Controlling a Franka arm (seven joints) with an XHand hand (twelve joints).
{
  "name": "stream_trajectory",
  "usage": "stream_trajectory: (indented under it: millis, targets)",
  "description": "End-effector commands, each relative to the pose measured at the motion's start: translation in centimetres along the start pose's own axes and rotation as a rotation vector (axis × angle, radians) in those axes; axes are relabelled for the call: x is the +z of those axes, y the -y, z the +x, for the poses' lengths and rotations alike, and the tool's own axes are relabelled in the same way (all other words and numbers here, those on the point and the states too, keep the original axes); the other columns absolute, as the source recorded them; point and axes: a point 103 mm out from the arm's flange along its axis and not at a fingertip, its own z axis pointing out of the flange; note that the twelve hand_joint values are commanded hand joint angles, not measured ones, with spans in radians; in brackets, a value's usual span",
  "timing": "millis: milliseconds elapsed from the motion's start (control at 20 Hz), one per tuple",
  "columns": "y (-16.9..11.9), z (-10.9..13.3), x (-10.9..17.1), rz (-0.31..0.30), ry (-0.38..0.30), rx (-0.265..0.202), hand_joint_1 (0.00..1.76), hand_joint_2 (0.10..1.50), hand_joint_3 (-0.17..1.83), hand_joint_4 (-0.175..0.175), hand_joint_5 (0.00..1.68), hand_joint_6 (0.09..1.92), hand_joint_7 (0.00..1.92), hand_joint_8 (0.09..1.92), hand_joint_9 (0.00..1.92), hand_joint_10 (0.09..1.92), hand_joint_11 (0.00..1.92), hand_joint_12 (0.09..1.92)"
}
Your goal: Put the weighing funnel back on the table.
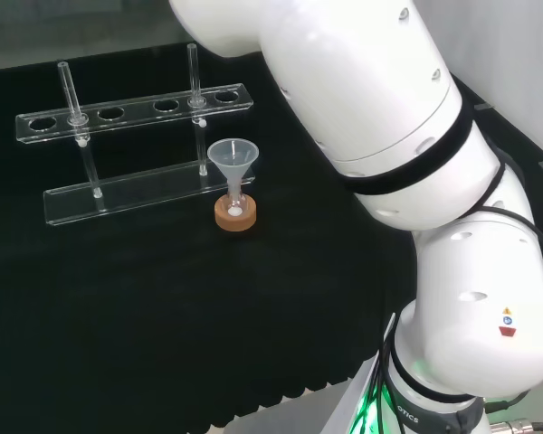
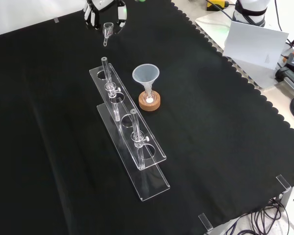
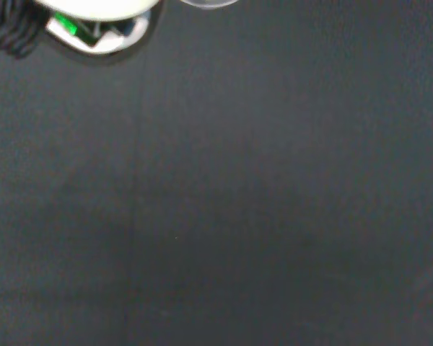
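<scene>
Top of the front view, left of centre: the hand (image 2: 91, 14) has its fingers pinched on the weighing funnel (image 2: 108, 31), stem hanging down over the black desk (image 2: 49, 122). Lower down mid-frame, the big funnel (image 2: 146, 76) stands in its flask beside the clear rack (image 2: 132, 142).

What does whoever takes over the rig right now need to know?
Hand: at the front view's top edge, fingers closed on the weighing funnel, stem pointing down.
Weighing funnel: looks to be off the black cloth, beyond the far end of the test tube rack.
Funnel: upright in its flask on the cork ring, beside the rack, apart from the hand.
Done: nothing set down yet.
Left: lower the weighing funnel onto bare cloth, open the fingers, withdraw.
</scene>
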Motion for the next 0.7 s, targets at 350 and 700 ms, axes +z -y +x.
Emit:
stream_trajectory:
  millis: [350, 700]
  targets:
    - [-5.0, 0.5, 4.8, 0.055, -0.028, -0.039, 1.11, 0.66, 0.71, 0.175, 1.22, 0.79, 0.62, 0.64, 0.98, 0.44, 0.67, 1.22]
    - [-7.5, 1.8, 6.6, 0.058, -0.017, -0.053, 1.11, 0.66, 0.71, 0.175, 1.22, 0.79, 0.62, 0.64, 0.98, 0.44, 0.67, 1.22]
